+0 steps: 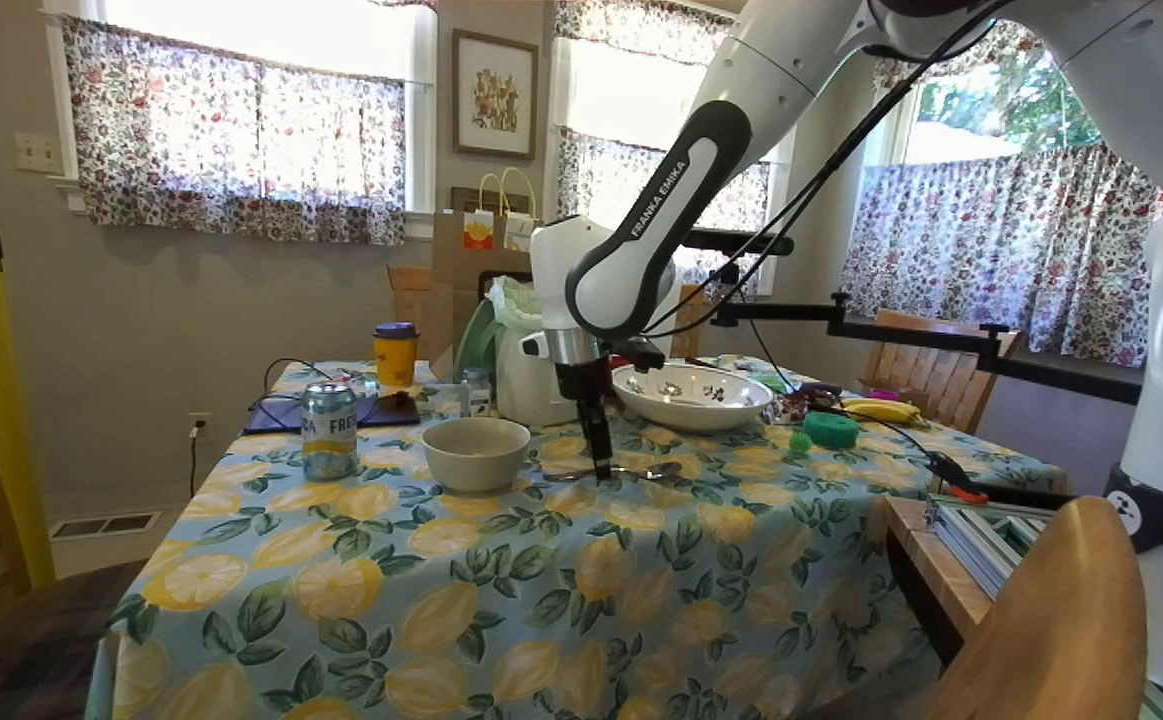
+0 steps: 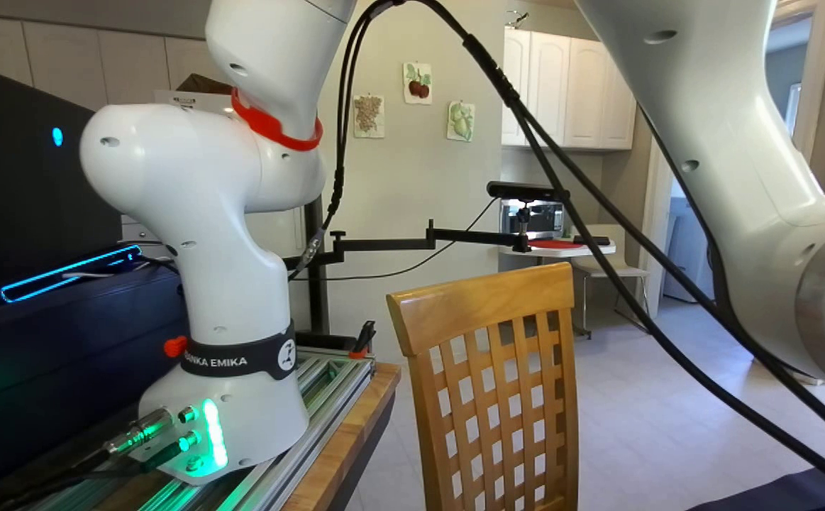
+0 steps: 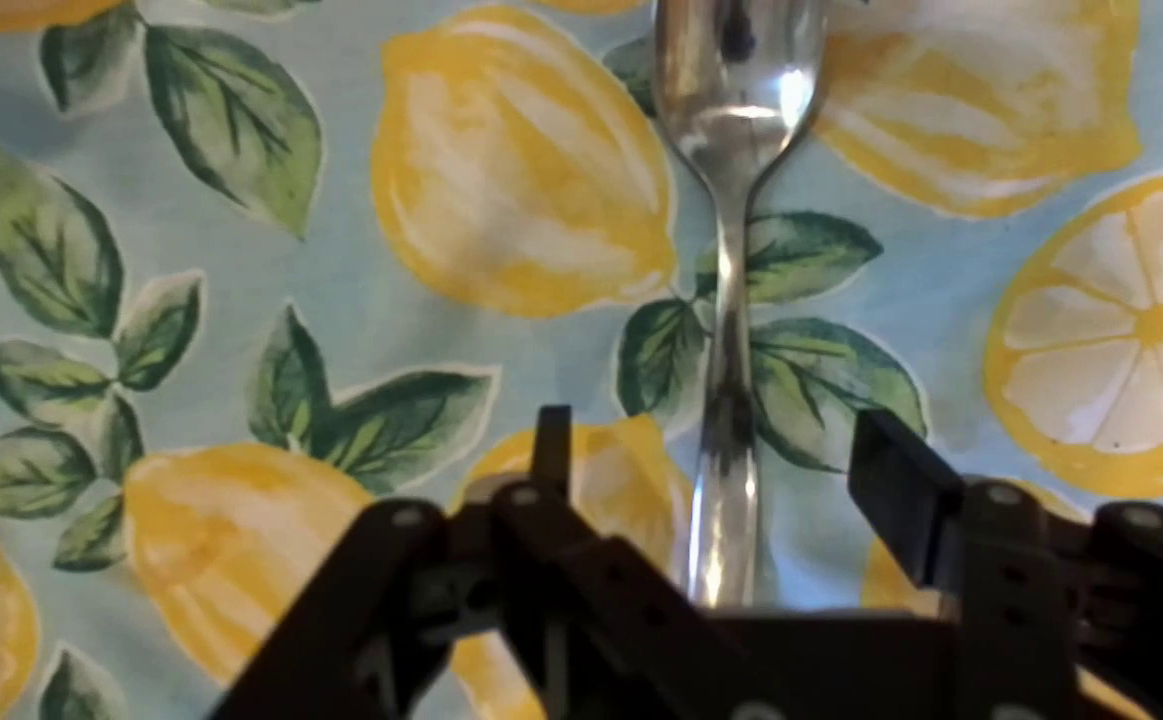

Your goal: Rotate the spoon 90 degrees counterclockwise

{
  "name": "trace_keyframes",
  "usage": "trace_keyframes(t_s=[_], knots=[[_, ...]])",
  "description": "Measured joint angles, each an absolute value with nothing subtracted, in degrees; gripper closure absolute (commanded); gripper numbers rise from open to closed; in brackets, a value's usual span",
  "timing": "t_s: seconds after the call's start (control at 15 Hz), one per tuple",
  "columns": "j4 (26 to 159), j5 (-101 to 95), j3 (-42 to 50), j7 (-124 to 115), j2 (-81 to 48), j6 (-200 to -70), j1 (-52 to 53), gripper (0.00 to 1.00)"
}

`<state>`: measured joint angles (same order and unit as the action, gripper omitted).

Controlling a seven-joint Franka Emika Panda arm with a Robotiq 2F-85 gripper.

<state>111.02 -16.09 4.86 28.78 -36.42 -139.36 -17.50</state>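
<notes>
The silvery metal spoon (image 3: 731,290) lies on the lemon-print tablecloth in the wrist view, its handle pointing toward my gripper. Its head is cut off by the top edge, and the handle's end is hidden behind the gripper body. My gripper (image 3: 709,440) is open, with one finger on each side of the handle and a gap on both sides. In an exterior view the spoon (image 1: 656,471) lies flat, its handle to the left and its head to the right. The gripper (image 1: 603,474) points down at its handle, close to the cloth. The remaining exterior view shows neither spoon nor gripper.
A white bowl (image 1: 477,456) stands just left of the spoon, with a can (image 1: 329,432) beyond it. A wide patterned bowl (image 1: 691,398) and a white bin (image 1: 523,375) stand behind the gripper. A green round thing (image 1: 830,430) and bananas (image 1: 883,411) are at right.
</notes>
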Motion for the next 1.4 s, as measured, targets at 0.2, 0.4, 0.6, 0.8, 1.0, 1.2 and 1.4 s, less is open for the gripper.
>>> trace_keyframes(t_s=[0.2,0.4,0.6,0.8,1.0,1.2,1.4], knots=[[111.02,-16.09,4.86,28.78,-36.44,-139.36,-17.49,0.66],[111.02,-16.09,4.86,28.78,-36.44,-139.36,-17.49,0.55],[111.02,-16.09,4.86,28.78,-36.45,-139.36,-17.49,0.52],[111.02,-16.09,4.86,28.78,-36.45,-139.36,-17.48,0.51],[111.02,-16.09,4.86,28.78,-36.47,-139.36,-17.47,0.54],[111.02,-16.09,4.86,28.78,-36.48,-139.36,-17.44,0.49],[111.01,-16.09,4.86,28.78,-36.52,-139.36,-17.41,0.60]])
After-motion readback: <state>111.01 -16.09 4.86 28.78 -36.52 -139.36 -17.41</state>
